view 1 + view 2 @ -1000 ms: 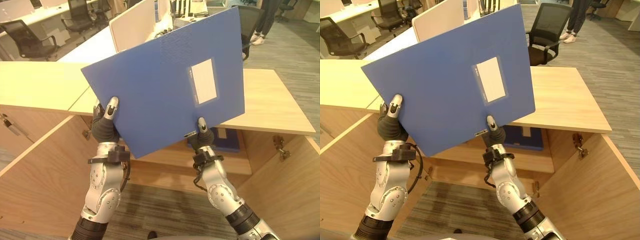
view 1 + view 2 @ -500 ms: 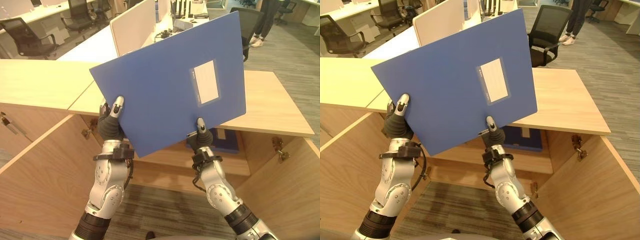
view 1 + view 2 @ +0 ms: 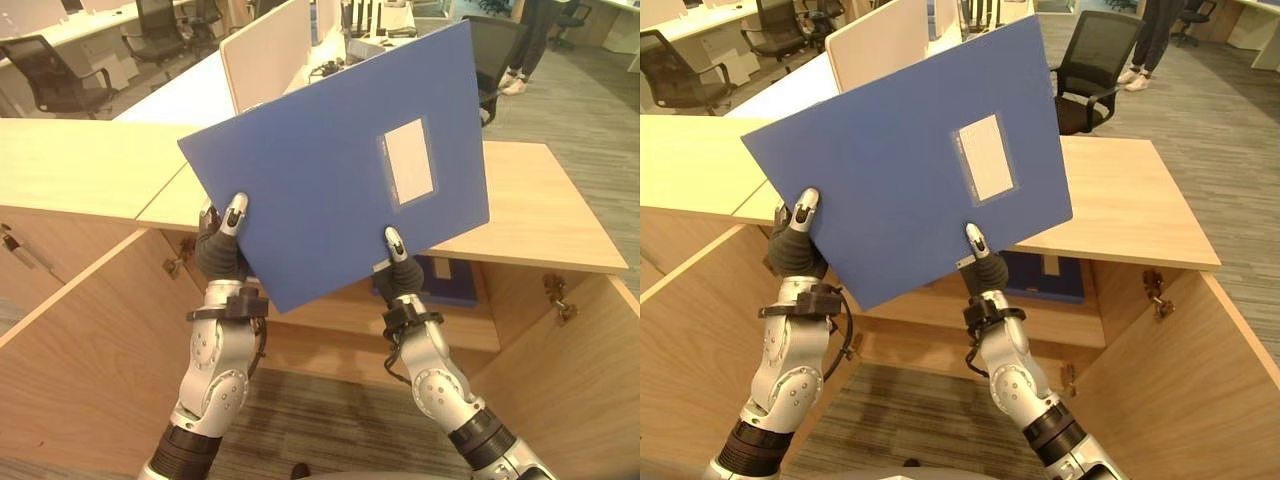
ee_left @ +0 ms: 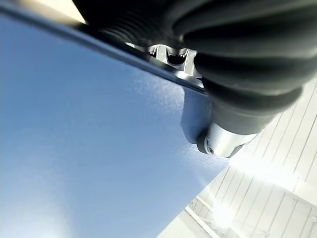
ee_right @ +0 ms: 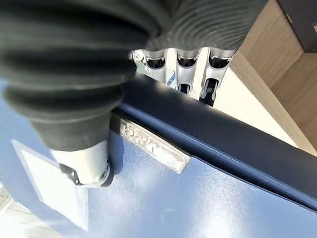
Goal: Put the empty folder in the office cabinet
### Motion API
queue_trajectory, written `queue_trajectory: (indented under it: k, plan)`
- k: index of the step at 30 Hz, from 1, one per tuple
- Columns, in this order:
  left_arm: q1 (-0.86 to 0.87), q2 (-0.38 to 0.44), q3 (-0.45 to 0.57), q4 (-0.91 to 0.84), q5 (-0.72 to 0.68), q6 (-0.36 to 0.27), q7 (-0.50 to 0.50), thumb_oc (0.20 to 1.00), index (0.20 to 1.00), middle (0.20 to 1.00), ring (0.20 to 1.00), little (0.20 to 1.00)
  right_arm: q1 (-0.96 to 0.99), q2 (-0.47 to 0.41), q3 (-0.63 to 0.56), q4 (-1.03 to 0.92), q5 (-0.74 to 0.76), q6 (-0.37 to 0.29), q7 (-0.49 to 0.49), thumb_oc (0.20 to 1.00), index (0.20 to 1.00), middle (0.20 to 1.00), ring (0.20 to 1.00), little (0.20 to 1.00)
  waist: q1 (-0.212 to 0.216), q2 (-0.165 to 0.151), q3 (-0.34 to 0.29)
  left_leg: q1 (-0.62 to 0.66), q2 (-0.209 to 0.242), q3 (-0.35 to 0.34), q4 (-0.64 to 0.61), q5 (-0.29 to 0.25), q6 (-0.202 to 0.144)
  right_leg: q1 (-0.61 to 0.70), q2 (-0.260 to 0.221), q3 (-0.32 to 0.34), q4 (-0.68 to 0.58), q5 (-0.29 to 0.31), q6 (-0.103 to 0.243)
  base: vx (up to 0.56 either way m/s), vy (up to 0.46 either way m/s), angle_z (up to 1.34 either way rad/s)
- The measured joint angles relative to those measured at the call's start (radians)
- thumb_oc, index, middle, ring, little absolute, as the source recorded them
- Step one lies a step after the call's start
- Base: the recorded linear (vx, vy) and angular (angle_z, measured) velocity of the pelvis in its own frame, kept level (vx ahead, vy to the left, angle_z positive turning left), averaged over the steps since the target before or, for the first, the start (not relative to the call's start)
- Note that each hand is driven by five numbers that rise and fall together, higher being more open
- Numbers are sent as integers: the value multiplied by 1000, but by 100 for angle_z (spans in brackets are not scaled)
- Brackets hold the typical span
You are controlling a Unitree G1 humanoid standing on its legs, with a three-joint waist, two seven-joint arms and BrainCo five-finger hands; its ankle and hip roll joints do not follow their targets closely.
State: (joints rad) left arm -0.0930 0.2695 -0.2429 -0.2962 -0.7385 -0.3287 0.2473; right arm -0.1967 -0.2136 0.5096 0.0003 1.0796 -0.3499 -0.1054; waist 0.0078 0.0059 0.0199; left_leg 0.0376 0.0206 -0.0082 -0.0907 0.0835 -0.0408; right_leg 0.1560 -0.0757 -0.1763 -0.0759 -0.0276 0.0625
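The folder (image 3: 340, 165) is held up tilted by both robot hands, left (image 3: 222, 250) and right (image 3: 400, 272), blocking the 12 o'clock view. Under the worktop (image 3: 545, 215) the cabinet (image 3: 90, 340) gapes open, with doors swung out at 9 and 3. A blue box (image 3: 450, 280) sits inside at 1 o'clock; room left of it.
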Motion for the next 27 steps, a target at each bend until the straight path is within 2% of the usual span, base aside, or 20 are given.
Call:
queue_trajectory:
  k: [15,16,17,21,24,25,27]
  plan:
    - [1,-18,-18,1,0,2,-2,200,200,200,200,200,0,8,-17,0,1,-18,-3,200,200,200,200,200,0,0,0,-1,0,0,-3,0,0,0,0,0,0,0,0,0,0,0]
    - [2,-17,-17,1,1,3,-3,548,548,548,548,548,0,5,-23,0,0,-17,-3,200,200,200,200,200,0,0,0,-1,0,0,-6,0,0,0,0,0,0,0,0,0,0,0]
    - [5,-13,-9,0,1,6,-8,1000,1000,1000,1000,1000,0,0,-29,0,-2,-13,-2,200,200,200,200,200,1,0,0,-3,0,-1,-7,0,0,0,0,0,0,0,0,0,0,0]
    - [45,49,14,-7,5,30,-99,1000,1000,1000,1000,1000,4,-47,-73,-16,-44,16,40,200,200,200,200,200,4,2,1,-15,0,-1,-8,-1,0,-8,0,-1,-2,0,0,9,-3,0]
    - [144,102,131,-13,-4,57,-236,1000,1000,1000,1000,1000,71,-122,-161,-114,-99,41,108,200,200,200,200,200,6,5,3,-16,-1,-1,0,0,0,-12,-1,-2,-5,0,0,0,0,0]
    - [201,117,197,12,-51,69,-323,1000,1000,1000,1000,1000,111,-157,-213,-167,-118,50,153,200,200,200,200,200,5,10,6,-16,-1,-1,0,0,0,-12,-1,-2,-7,0,0,0,0,0]
    - [244,138,239,65,-106,96,-408,1000,1000,1000,1000,1000,121,-197,-258,-192,-123,52,206,200,200,200,200,200,5,16,10,-15,1,-2,0,0,0,-11,1,-2,-6,0,0,0,0,0]
